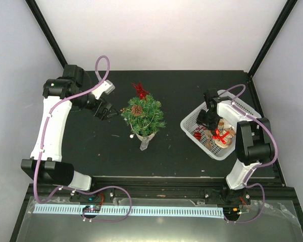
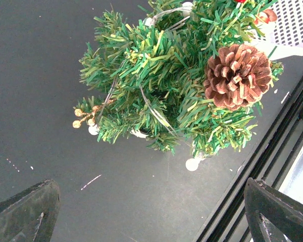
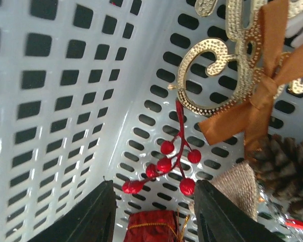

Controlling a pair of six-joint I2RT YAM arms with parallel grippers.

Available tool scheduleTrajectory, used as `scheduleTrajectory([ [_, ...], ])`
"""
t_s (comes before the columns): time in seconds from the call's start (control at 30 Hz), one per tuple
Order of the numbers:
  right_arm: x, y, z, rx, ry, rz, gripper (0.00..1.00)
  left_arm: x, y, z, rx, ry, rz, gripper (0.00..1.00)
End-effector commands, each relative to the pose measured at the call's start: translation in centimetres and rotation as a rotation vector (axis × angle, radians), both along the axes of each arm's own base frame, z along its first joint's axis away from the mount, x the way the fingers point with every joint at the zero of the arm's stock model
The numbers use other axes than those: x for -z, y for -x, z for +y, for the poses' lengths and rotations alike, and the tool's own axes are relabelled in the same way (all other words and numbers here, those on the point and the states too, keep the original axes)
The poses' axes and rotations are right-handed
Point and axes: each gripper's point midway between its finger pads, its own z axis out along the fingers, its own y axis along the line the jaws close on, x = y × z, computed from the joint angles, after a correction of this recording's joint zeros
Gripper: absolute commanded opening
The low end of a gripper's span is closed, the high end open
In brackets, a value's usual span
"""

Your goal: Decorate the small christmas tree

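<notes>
green small christmas tree | just right of left gripper | jaws wide apart

— Where is the small christmas tree found?
— At the middle of the desk, with a pine cone lodged in its branches. The left jaws are set just to its left, apart from it.
— And the basket?
— Well to the tree's right. The right jaws are set inside it, and a berry sprig laid in it is seen between them.
</notes>
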Motion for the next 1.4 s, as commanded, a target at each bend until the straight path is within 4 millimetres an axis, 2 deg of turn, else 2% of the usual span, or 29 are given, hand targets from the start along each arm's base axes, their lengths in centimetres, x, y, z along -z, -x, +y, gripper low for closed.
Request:
scheduleTrajectory([
  [0.0, -0.2, -1.6, 0.7, -0.017, -0.014, -0.034, 0.45, -0.9, 0.6, 0.3, -0.016, -0.008, -0.020, 0.99],
  [0.37, 1.8, -1.7, 0.9, -0.018, -0.021, -0.011, 0.38, -0.6, 0.8, 0.5, -0.027, -0.022, -0.013, 0.99],
  [0.6, 2.2, -1.5, 0.7, -0.025, -0.010, -0.006, 0.29, -0.5, 1.0, 0.5, -0.026, -0.020, -0.011, 0.99],
  [1.23, 2.6, -0.3, 0.2, -0.038, 0.005, 0.004, 0.21, -0.2, 1.6, 0.5, -0.025, -0.018, -0.005, 0.99],
  [1.37, 2.6, 0.0, 0.2, -0.039, 0.007, 0.005, 0.15, -0.2, 1.6, 0.5, -0.025, -0.021, -0.010, 0.99],
])
